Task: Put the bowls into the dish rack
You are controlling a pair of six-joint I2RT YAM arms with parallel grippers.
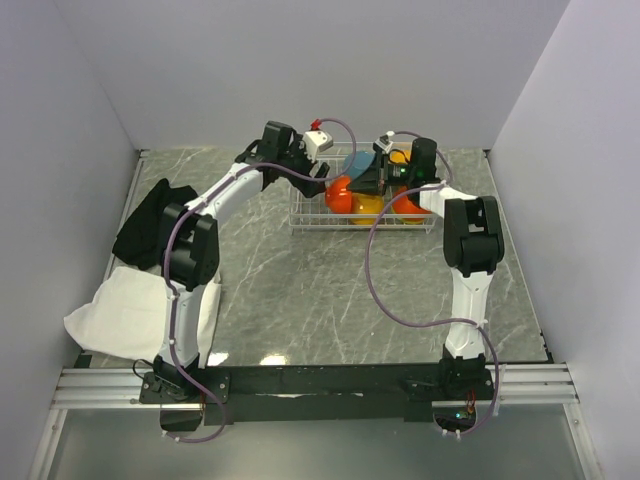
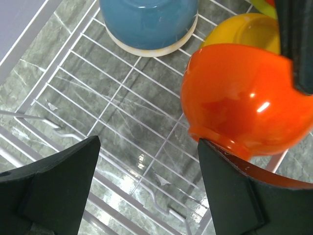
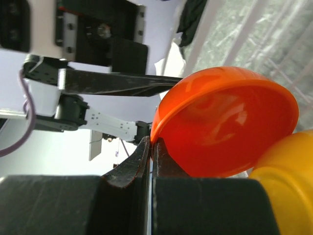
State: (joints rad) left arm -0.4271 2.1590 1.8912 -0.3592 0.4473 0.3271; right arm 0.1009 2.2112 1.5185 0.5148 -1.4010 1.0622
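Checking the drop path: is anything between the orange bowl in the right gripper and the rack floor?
Yes: one finger of the left gripper sits right at the orange bowl's base, and a yellow bowl crowds it.

White wire dish rack (image 2: pixel 73 83) w/ orange bowl (image 2: pixel 244 98) tipped on side, yellow bowl (image 2: pixel 244 32) just behind, teal bowl (image 2: pixel 149 22) upside-down at far side.

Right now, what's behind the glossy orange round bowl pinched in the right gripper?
A glossy yellow round bowl, only its top showing. The orange bowl covers the rest and whatever lies lower.
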